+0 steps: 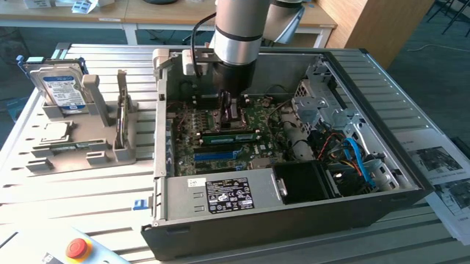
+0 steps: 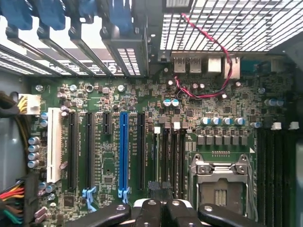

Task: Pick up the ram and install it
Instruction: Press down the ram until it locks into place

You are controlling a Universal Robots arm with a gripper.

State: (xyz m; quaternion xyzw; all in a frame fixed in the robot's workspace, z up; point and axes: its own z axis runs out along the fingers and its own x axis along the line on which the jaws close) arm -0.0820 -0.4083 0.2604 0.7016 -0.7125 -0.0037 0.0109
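Daylight is even and fairly bright across the desk (image 1: 88, 187), whose pale ribbed surface throws back a soft sheen. Inside the open computer case (image 1: 411, 181) things go dimmer: the arm (image 1: 236, 33) drops a shadow over the motherboard (image 1: 220, 137) beneath it, and the black corner by the power supply (image 1: 220, 195) nearly swallows detail. From the wrist, the perforated case wall (image 2: 227, 23) glows washed-out white, while the dark pincer (image 2: 161, 213) sits soft, out of focus.

Slatted metal workbench (image 1: 88, 187), wooden desks (image 1: 154, 14) behind, grey-blue floor (image 1: 433, 60)
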